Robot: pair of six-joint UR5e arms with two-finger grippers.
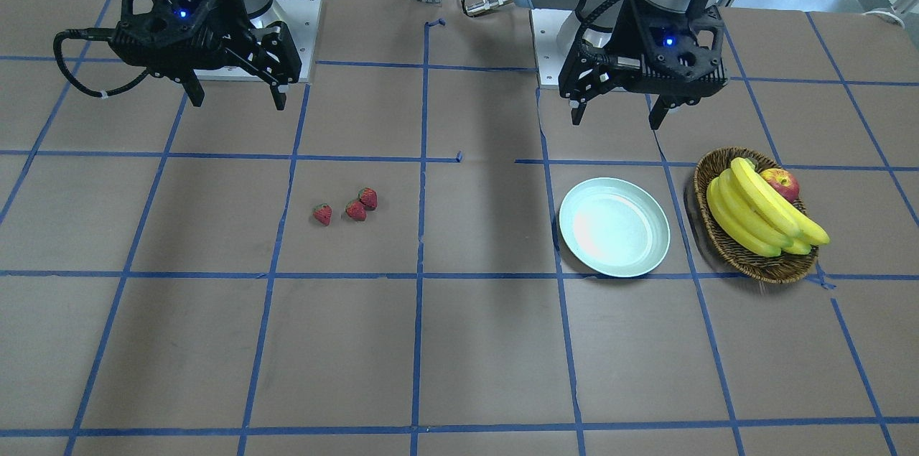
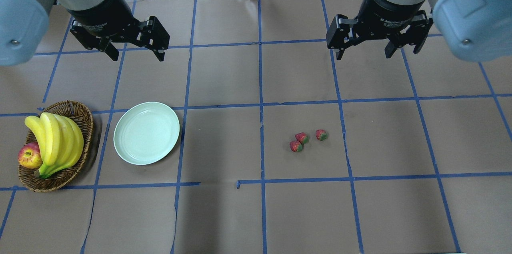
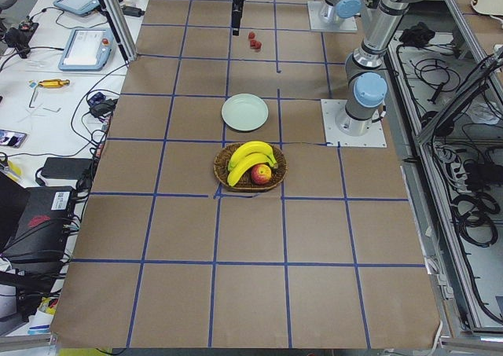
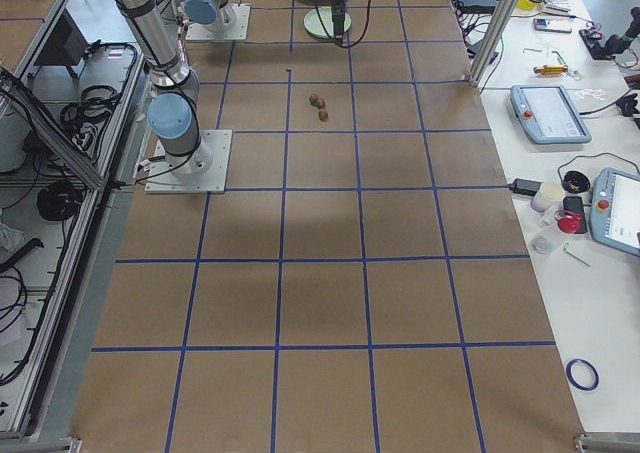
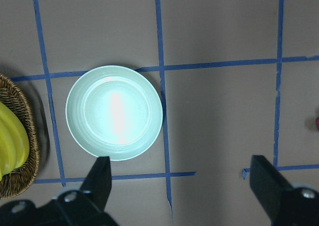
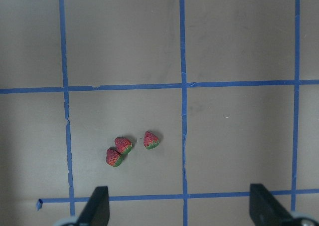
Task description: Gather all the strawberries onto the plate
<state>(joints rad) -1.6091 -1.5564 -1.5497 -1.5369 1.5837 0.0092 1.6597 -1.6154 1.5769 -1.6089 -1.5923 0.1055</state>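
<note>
Currently, none of the 3 strawberries (image 2: 303,138) is in the plate (image 2: 146,138); the task has not visibly begun.

Position of task items: the strawberries lie on the bare table (image 2: 224,214) in the robot's right half. 2 of them sit touching or just beside each other, and the 3rd is near them on the outer side. The plate is empty and rests flat in the left half, well apart from the fruit and across the centre tape line. A wicker basket (image 2: 80,107) stands just beside the plate on its outer side and holds bananas (image 2: 56,142) and an apple (image 2: 29,155). These are not part of the task.

End effectors: the left end effector (image 2: 137,56) is raised above the table on the robot's side of the plate, fingers spread wide and holding nothing. The right end effector (image 2: 364,55) is likewise raised, spread wide and empty, on the robot's side of the strawberries.

Assessment: each arm hangs high so that its wrist camera takes in its own area. The left wrist view shows the plate and the right wrist view shows the fruit. The right arm looks best placed to make the first pick. The lone strawberry appears the easier target, because the paired 2 leave little room for a finger between them. Carrying the fruit to the plate will mean crossing the centre line.
</note>
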